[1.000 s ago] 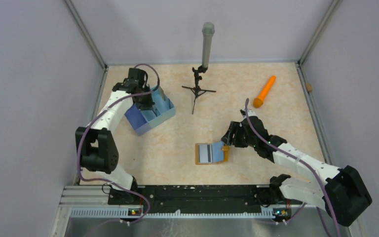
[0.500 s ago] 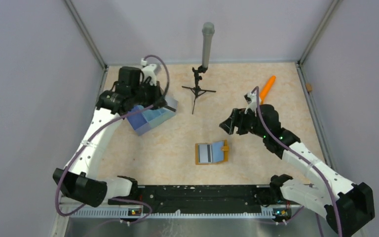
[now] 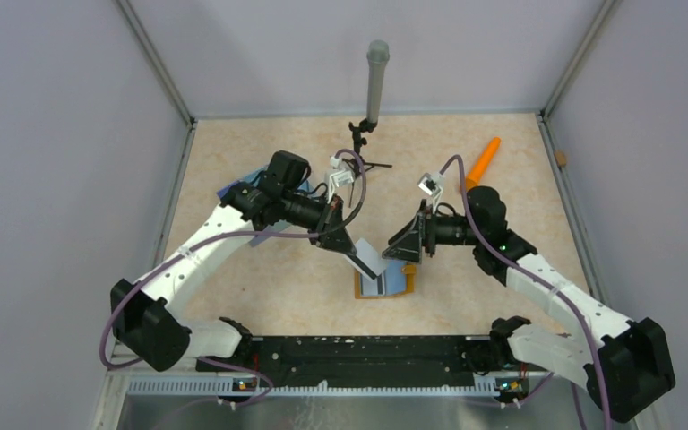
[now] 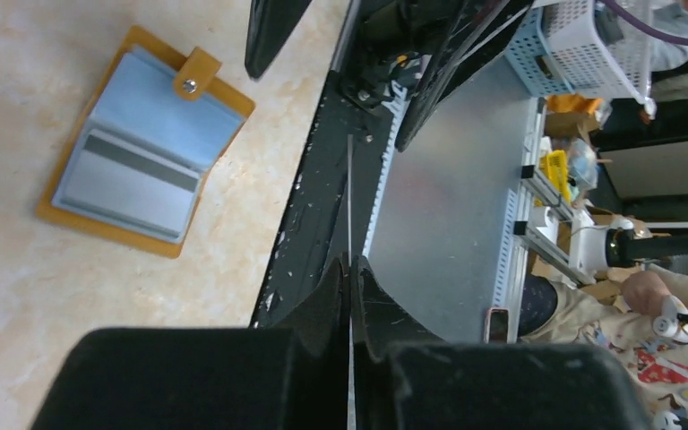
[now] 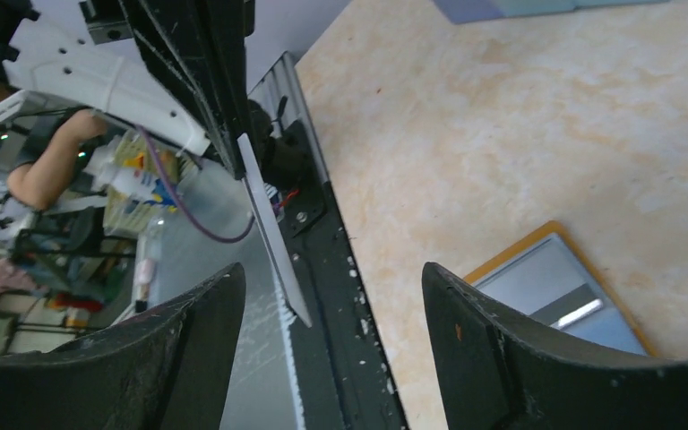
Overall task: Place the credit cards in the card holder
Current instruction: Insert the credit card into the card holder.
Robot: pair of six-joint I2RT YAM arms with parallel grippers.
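Note:
The card holder (image 3: 399, 285) lies open on the table, mustard outside with bluish pockets; a grey credit card with a dark stripe (image 3: 377, 286) sits in one pocket. My left gripper (image 3: 348, 250) is shut on another credit card (image 3: 365, 262) and holds it tilted high above the table. In the left wrist view this card (image 4: 349, 193) shows edge-on beyond the left gripper (image 4: 350, 267), with the card holder (image 4: 143, 148) to the left. My right gripper (image 3: 406, 245) hangs open facing the held card (image 5: 273, 228), which lies ahead of the right gripper (image 5: 331, 273); the card holder (image 5: 563, 285) is to its right.
A blue divided tray (image 3: 231, 192) stands at the back left, mostly hidden by the left arm. An orange cone-shaped stick (image 3: 481, 164) lies at the back right. A microphone on a small tripod (image 3: 375, 82) stands at the back centre. The black rail (image 3: 358, 351) borders the near edge.
My left arm has swung from the blue tray to the middle, carrying a card to the card holder. My right gripper has lifted off the holder, opened wider and turned toward the card.

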